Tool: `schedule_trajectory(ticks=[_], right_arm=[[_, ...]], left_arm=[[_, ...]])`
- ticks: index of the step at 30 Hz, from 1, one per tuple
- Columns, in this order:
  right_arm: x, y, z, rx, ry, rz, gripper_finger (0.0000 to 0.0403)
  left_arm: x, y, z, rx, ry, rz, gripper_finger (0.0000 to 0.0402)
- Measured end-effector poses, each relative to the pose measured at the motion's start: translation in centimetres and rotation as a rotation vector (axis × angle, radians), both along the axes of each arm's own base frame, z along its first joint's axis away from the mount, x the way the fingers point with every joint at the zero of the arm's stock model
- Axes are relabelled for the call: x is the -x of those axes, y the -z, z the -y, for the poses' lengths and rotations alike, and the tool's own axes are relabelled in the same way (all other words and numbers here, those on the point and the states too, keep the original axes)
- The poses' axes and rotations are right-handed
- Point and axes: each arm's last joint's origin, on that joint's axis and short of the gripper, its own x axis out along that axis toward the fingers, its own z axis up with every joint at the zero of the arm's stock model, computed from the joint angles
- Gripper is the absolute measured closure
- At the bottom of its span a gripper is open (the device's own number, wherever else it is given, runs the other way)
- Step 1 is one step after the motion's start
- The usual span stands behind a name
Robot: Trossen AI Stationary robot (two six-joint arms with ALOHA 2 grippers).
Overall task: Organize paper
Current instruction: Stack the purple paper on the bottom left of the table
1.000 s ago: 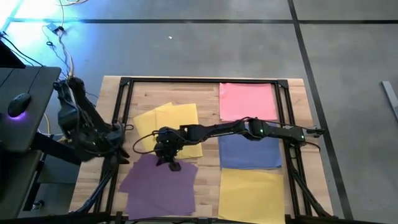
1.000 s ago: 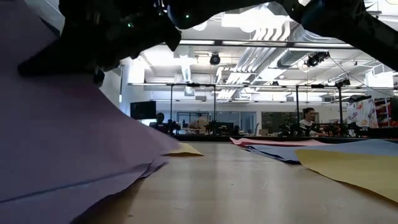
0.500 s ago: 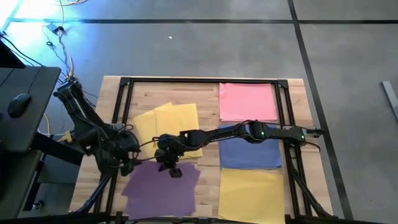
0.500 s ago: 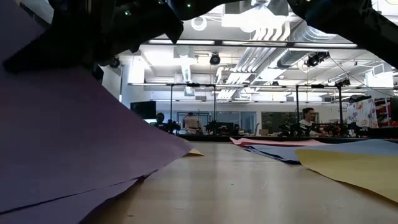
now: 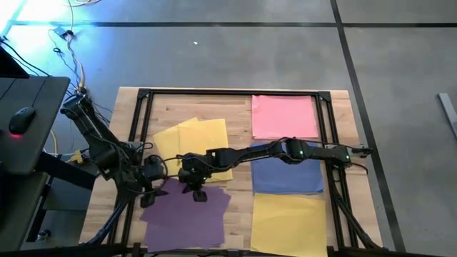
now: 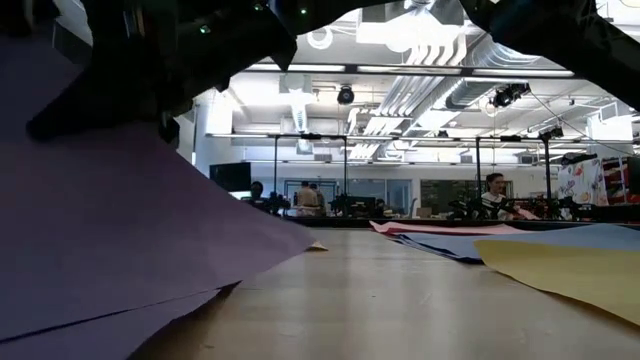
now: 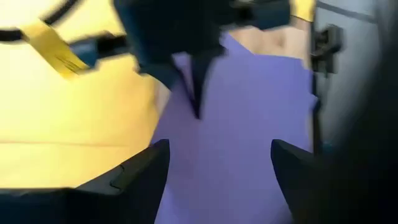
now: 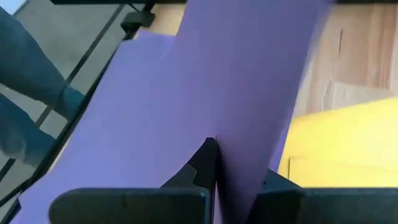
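Observation:
A purple paper stack (image 5: 187, 214) lies at the table's near left, its far edge lifted. It fills the left of the low view (image 6: 110, 230). My right gripper (image 5: 196, 190) reaches across from the right and is shut on that far edge. My left gripper (image 5: 154, 189) is open just left of it, over the purple paper's far left corner (image 7: 249, 124); its fingers touch nothing that I can see. Loose yellow sheets (image 5: 193, 143) lie flat behind the purple. Pink (image 5: 284, 116), blue (image 5: 285, 177) and yellow (image 5: 288, 223) sheets lie in a column on the right. My right gripper pinches the purple paper's far edge (image 8: 239, 155) between its two shut fingers (image 8: 202, 165), coming from above and pointing down. The pinched sheet rises from the table in a slope; its near part lies on the table. More purple paper (image 8: 112, 124) lies under it.
A black metal frame (image 5: 143, 96) runs round the wooden table top. Bare wood shows in the middle (image 6: 400, 290) and at the far left (image 5: 200, 106). A desk with a mouse (image 5: 20, 121) stands beyond the left edge. People show in the room behind (image 6: 495, 195).
My left gripper has gone toward the table's near edge and to the right, up to the purple paper beside my right gripper. My right gripper has kept its hold on the far edge, and the paper's raised slope has shifted a little to the right.

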Motion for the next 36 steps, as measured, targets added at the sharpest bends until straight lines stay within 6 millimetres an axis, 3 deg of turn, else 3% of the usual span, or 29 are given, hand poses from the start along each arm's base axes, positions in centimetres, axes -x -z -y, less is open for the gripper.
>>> schedule_trajectory(ticks=[9, 19, 26, 31, 36], right_arm=[[0.0, 0.0, 0.0, 0.004, 0.003, -0.001, 0.0403], [0.1, 0.1, -0.1, 0.005, 0.000, -0.016, 0.0403], [0.0, 0.1, 0.0, 0.005, 0.000, -0.003, 0.0403], [0.0, 0.0, -0.1, 0.003, -0.001, 0.008, 0.0403], [-0.1, -0.1, -0.2, 0.003, 0.012, 0.022, 0.0403]], left_arm=[[-2.4, 2.2, 0.6, -0.152, 0.076, -0.124, 0.0147], [-3.2, -0.9, 1.4, -0.349, 0.179, -0.087, 0.0147], [-3.2, 1.9, 0.5, -0.335, 0.203, -0.238, 0.0151], [-3.2, 2.4, 0.3, -0.281, 0.185, -0.280, 0.0220], [-3.2, 2.4, 0.4, -0.243, 0.171, -0.294, 0.0359]])
